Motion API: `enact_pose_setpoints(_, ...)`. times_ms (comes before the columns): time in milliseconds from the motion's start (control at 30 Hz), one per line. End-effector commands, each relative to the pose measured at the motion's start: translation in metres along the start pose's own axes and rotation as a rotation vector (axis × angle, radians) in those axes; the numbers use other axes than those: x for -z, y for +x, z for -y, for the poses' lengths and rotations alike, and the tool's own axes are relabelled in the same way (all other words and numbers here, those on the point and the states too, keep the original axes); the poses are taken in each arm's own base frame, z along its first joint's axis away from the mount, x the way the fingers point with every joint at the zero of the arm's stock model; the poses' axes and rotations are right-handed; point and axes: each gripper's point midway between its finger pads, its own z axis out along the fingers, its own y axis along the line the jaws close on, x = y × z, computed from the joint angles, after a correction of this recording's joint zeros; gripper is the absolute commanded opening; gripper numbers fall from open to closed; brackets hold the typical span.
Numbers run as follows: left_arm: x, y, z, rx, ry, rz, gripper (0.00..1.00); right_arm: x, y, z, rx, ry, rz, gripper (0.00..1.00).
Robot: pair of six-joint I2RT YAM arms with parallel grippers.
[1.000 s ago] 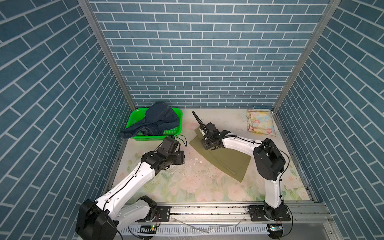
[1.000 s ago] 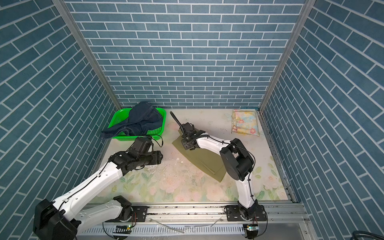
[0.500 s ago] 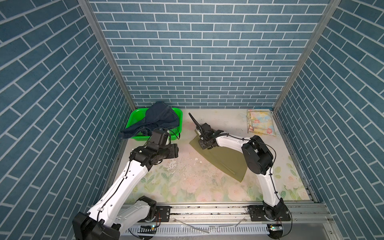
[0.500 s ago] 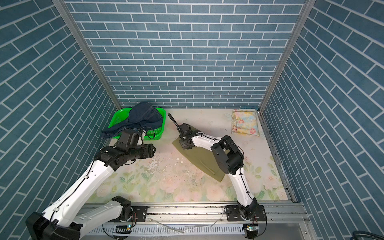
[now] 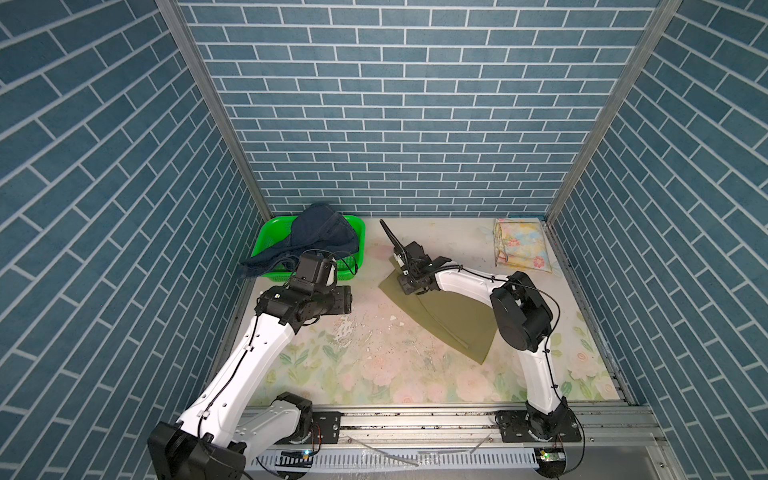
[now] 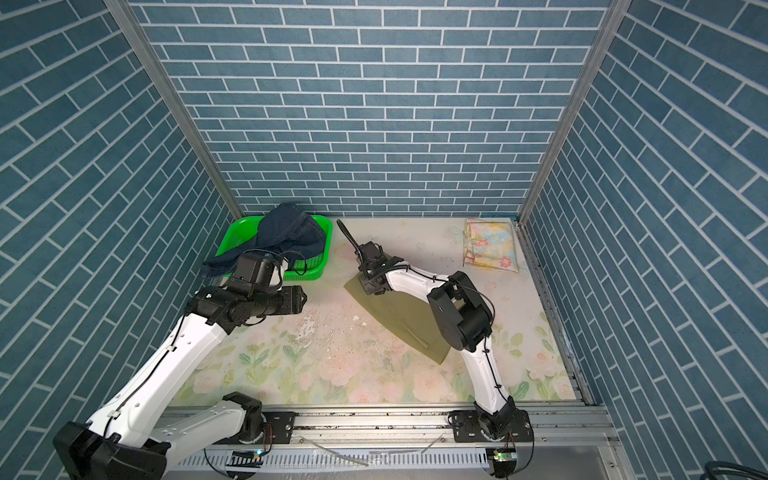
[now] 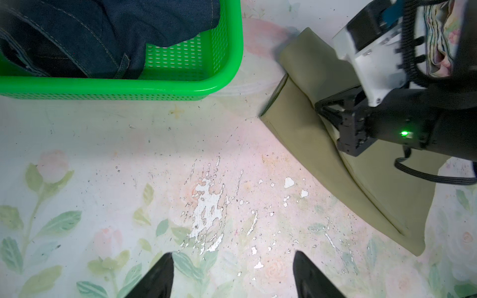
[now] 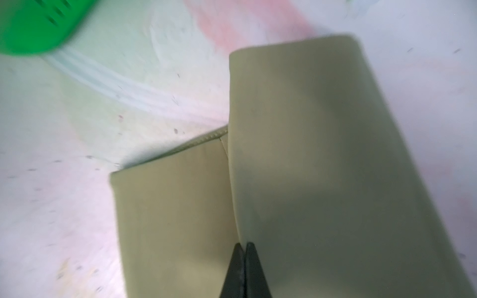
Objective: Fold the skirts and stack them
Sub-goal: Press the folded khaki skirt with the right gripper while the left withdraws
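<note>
only wrist views tell — right tool (image 8: 244, 249) pinches olive skirt (image 8: 322, 154), left tool (image 7: 233, 255) gapes empty

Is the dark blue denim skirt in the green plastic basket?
Mostly: the dark blue denim skirt lies heaped in the green plastic basket, one end draped over its rim.

The tabletop (image 5: 374, 361) wears a faded flower print, chipped white near its middle. On it sit a green basket (image 5: 272, 228) in the back left corner, an olive-khaki skirt (image 5: 453, 316) spread near the centre, and a folded pastel floral skirt (image 5: 521, 245) back right, well apart.
</note>
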Motion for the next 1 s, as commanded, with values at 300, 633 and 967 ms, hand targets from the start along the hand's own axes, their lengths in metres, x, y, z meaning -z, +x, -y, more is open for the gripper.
enact_pose_setpoints(300, -0.002, 0.005, -0.007, 0.033, 0.032, -0.002, 0.74, 0.048, 0.012, -0.001, 0.007, -0.045, 0.021, 0.0)
enact_pose_setpoints(633, -0.002, 0.007, -0.008, 0.047, 0.034, 0.002, 0.74, 0.055, 0.032, -0.022, 0.018, -0.121, 0.006, 0.0)
enact_pose_setpoints(967, -0.004, 0.009, -0.007, 0.059, 0.041, 0.002, 0.74, 0.058, 0.031, -0.048, 0.034, -0.172, 0.002, 0.0)
